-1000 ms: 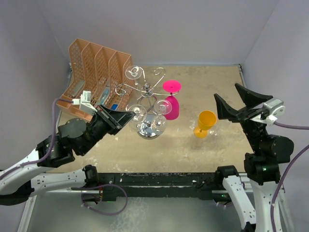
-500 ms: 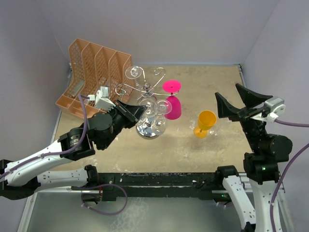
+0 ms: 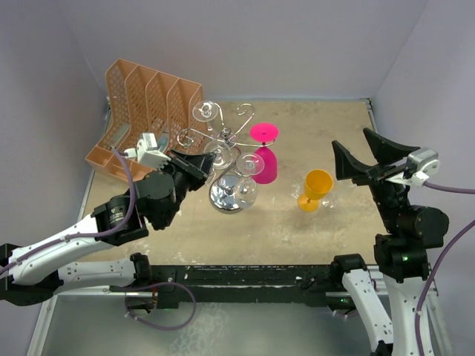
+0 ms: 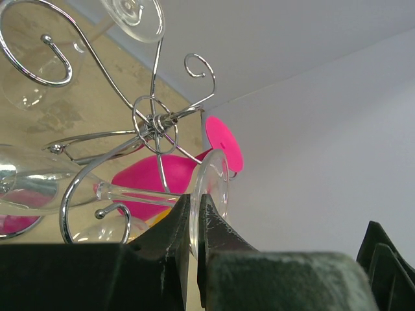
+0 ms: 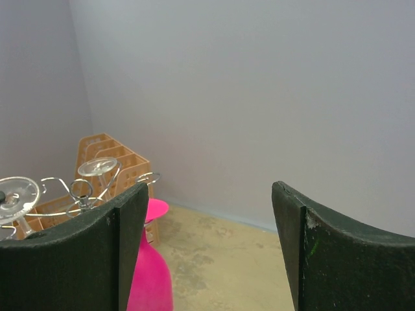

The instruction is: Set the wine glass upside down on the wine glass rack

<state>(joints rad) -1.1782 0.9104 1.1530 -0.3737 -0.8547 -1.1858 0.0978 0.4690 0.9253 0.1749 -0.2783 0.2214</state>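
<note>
My left gripper (image 3: 208, 163) is shut on the flat foot of a clear wine glass (image 4: 217, 181), pinching the disc edge-on between its black fingers (image 4: 174, 227). The glass (image 3: 223, 156) hangs upside down, its stem running in among the curled arms of the chrome wine glass rack (image 3: 226, 137). In the left wrist view the rack's wire hub (image 4: 154, 123) sits just above the stem. The rack's round shiny base (image 3: 232, 194) stands on the table. My right gripper (image 3: 371, 159) hovers open at the right, nothing between its fingers (image 5: 123, 253).
A pink glass (image 3: 265, 163) hangs upside down on the rack's right side and another clear glass (image 3: 206, 111) hangs at its back left. A yellow glass (image 3: 315, 189) stands on the table to the right. An orange file organizer (image 3: 148, 96) sits at the back left.
My left arm has carried the clear glass a little forward, further into the rack's wire arms. The right arm has barely moved.
</note>
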